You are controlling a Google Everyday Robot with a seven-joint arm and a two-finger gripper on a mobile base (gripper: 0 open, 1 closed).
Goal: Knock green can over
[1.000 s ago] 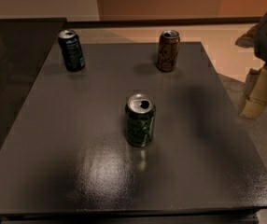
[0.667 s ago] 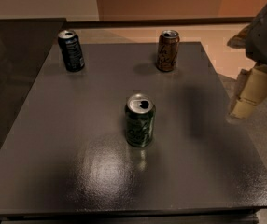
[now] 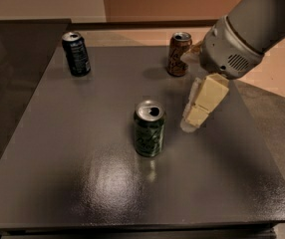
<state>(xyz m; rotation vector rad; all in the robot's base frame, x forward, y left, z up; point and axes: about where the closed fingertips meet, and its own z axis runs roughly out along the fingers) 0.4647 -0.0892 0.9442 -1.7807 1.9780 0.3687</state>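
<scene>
Zero progress: green can [image 3: 149, 129] upright at middle of table [image 3: 82, 193], untouched. Gripper [image 3: 196, 117] sits low just to its right, not touching, w/ nothing held; it is fully open. Whole knock-over left to do.

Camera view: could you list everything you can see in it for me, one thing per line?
Dark green aluminium drink can: one, dark green with a silver top, upright near the table's middle.
Dark navy drink can: one, navy-black, upright at the far left of the table.
Brown-orange drink can: one, brown-orange, upright at the far side, right of centre.
Glossy dark grey table: one, dark grey, fills most of the view.
Robot arm: one, light grey, upper right.
Tool: one, cream, low over the table, just right of the green can, not touching it.
</scene>
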